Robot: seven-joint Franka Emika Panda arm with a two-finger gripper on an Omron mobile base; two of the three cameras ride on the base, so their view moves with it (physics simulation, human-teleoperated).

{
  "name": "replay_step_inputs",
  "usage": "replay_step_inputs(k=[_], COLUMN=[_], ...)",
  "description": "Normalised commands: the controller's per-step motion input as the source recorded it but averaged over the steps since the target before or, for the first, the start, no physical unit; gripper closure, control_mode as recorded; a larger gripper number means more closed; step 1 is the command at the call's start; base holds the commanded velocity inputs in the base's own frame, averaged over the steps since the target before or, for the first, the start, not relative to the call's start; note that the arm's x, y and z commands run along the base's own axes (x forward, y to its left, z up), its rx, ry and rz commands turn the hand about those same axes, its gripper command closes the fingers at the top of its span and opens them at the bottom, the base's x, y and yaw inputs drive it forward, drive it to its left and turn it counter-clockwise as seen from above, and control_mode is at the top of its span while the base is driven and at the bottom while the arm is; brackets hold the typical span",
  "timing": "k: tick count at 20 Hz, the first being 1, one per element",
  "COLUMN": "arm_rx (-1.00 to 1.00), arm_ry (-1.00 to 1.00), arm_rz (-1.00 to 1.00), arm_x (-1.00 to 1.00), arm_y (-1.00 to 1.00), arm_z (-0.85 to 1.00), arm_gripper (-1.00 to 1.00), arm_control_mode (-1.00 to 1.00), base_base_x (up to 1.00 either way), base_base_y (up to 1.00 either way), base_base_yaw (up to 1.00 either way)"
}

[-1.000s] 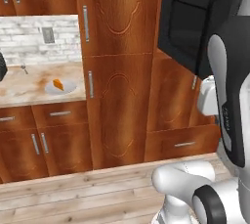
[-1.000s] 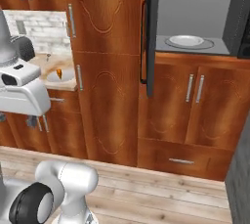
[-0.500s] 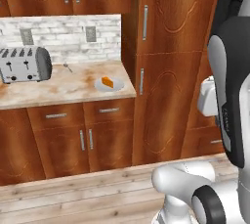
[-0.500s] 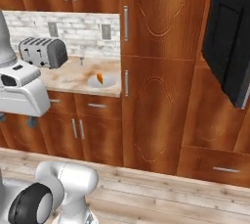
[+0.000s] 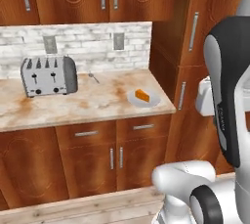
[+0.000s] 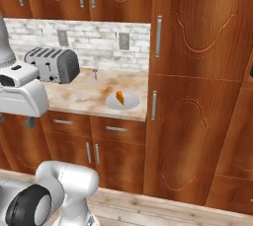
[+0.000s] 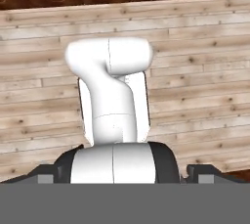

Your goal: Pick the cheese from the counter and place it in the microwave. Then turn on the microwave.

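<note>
Orange-yellow cheese (image 5: 142,95) lying on a small white plate (image 5: 152,101) near the right end of the mottled stone table (image 5: 73,108), well apart from the silver toaster (image 5: 49,75) standing toward the left by the white brick backsplash (image 5: 88,47). Seen from the right: same wedge of cheese (image 6: 120,97) on its plate (image 6: 129,103), just beside the tall wooden cabinet (image 6: 197,96). Hand (image 7: 125,171) held over the plank floor (image 7: 205,71), fingertips (image 7: 45,173) spread wide apart and empty
</note>
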Motion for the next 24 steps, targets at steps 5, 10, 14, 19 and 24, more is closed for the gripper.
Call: replay_step_inputs(k=[5,10,14,19,24], arm_rx=[0.0,0.0,0.0,0.0,0.0], arm_ry=[0.0,0.0,0.0,0.0,0.0], arm_rz=[0.0,0.0,0.0,0.0,0.0], arm_x=[0.0,0.0,0.0,0.0,0.2], arm_y=[0.0,0.0,0.0,0.0,0.05], arm_z=[0.0,0.0,0.0,0.0,0.0], arm_gripper=[-1.0,-1.0,-1.0,-1.0,-1.0], arm_control_mode=[1.0,1.0,1.0,1.0,-1.0], base_base_x=[0.75,0.68,0.6,0.51,0.29], base_base_y=[0.0,0.06,0.17,0.27,0.17], base_base_yaw=[0.0,0.0,0.0,0.0,0.0])
